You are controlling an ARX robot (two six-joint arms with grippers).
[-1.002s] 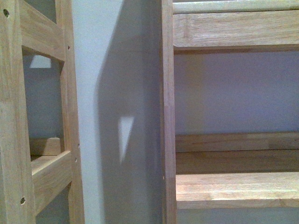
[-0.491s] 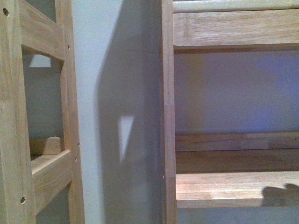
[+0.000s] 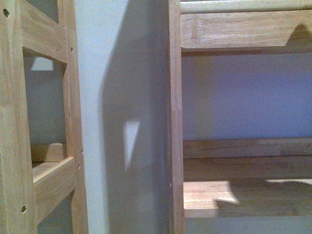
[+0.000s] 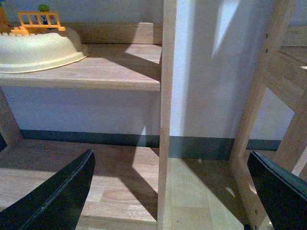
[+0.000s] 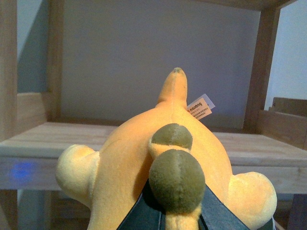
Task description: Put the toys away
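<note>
The toy, an orange-yellow plush animal (image 5: 129, 158) with olive-brown tufts and a small tag, fills the lower half of the right wrist view. My right gripper (image 5: 172, 218) is shut on its near end, and the dark fingers (image 5: 137, 214) show on either side of a tuft. The plush hangs in front of a wooden shelf board (image 5: 38, 143), at about its height. My left gripper (image 4: 168, 201) is open, its black fingers (image 4: 57, 196) wide apart with nothing between them, facing a shelf upright (image 4: 165, 120). Neither gripper shows in the front view.
A wooden shelf unit (image 3: 175, 122) stands against a pale wall, with a lower board (image 3: 204, 195) and an upper rail (image 3: 234, 29). A second wooden frame (image 3: 14, 122) is at the left. A cream rounded object (image 4: 33, 48) topped by an orange fence piece sits on a shelf.
In the front view a shadow has spread leftward across the lower right shelf board, and a new shadow touches the upper rail's right end. The shelves themselves have not moved.
</note>
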